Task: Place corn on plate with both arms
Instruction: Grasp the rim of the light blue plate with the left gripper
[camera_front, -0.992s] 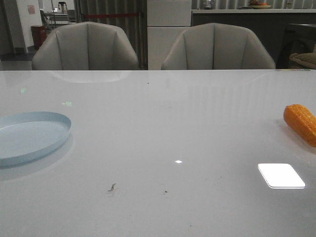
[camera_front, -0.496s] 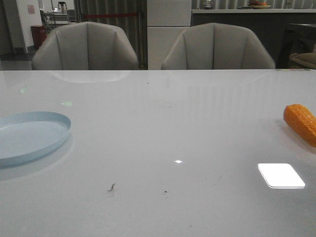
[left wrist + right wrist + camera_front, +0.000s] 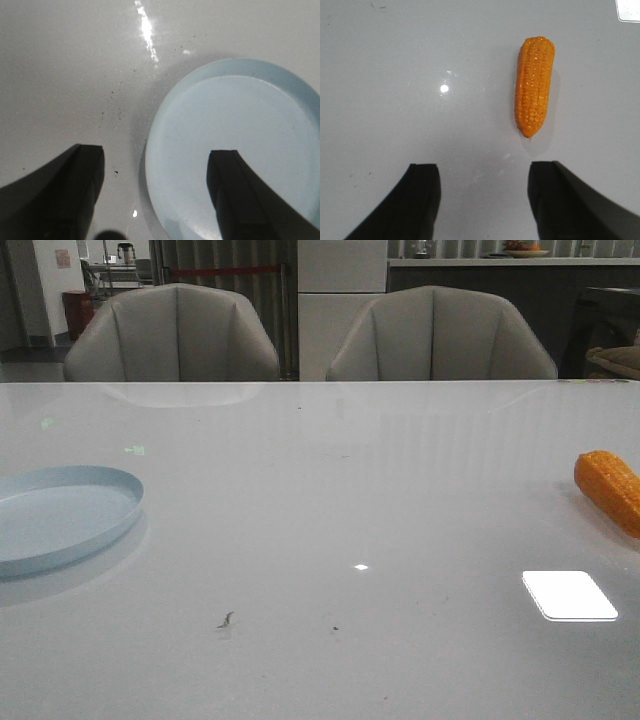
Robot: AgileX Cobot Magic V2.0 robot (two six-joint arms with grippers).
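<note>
Item, corn point(image 3: 534, 85) — we note it lying bare on the surface point(image 3: 330, 520) at far right, plate point(image 3: 60, 515) far left, both jaws spread and empty; we judge the right gripper point(image 3: 482, 200) should straddle the cob mid-length, crosswise.

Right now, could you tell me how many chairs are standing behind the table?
2. One chair stands behind the table's far edge toward the left, the other chair toward the right. Any others beyond the frame would be hidden.
</note>
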